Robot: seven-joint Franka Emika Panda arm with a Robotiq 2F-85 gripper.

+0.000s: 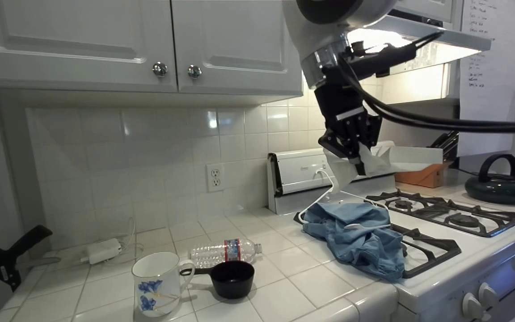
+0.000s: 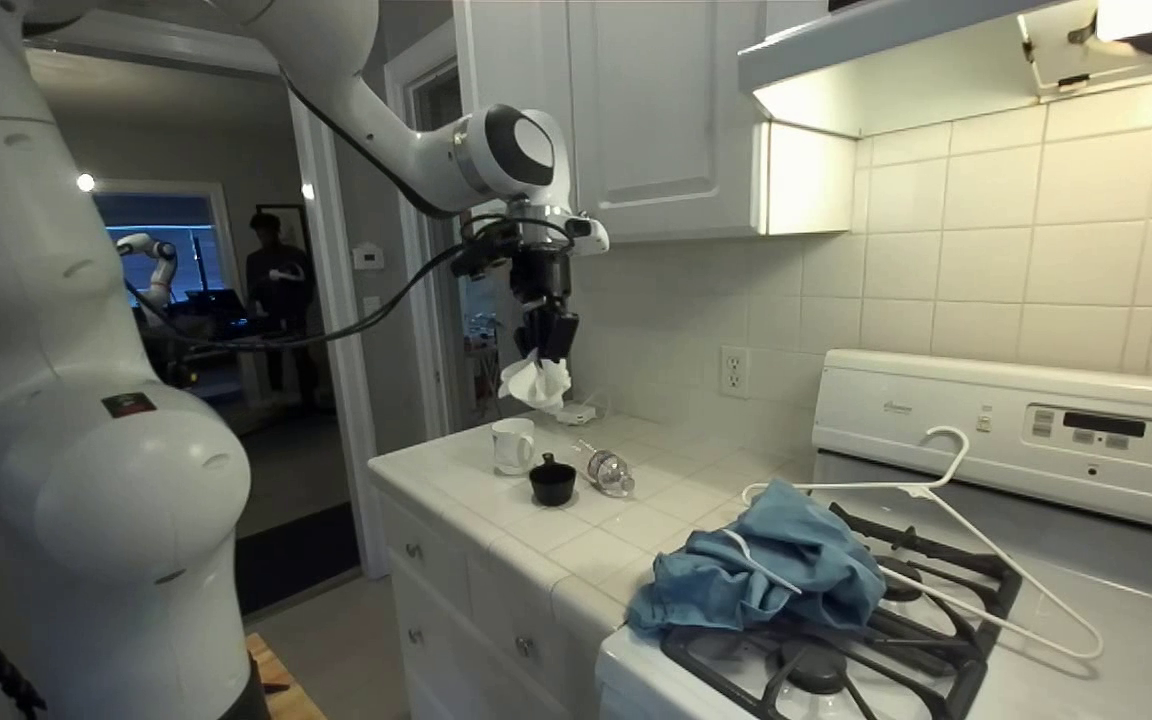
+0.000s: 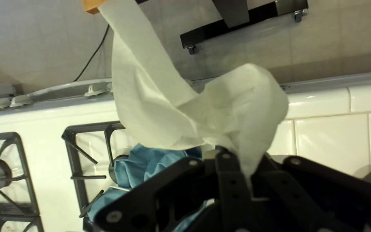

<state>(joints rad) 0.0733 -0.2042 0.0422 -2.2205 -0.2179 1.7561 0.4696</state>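
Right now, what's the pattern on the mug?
Blue flowers on the white mug, clearest in an exterior view.

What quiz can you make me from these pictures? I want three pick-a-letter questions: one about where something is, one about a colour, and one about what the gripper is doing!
1. Where is the blue cloth?
A. Hanging from a cupboard knob
B. Over the stove grate
C. Inside the flowery mug

2. What colour is the measuring cup next to that mug?
A. Red
B. Yellow
C. Black

3. What is the gripper doing?
A. Holding a crumpled white sheet
B. Standing wide open with nothing in it
C. Gripping a plastic bottle

Right letters:
1: B, because both exterior views show the cloth bunched over the grate's bars.
2: C, because the cup looks black in both exterior views.
3: A, because the wrist view shows the sheet caught between the fingers.
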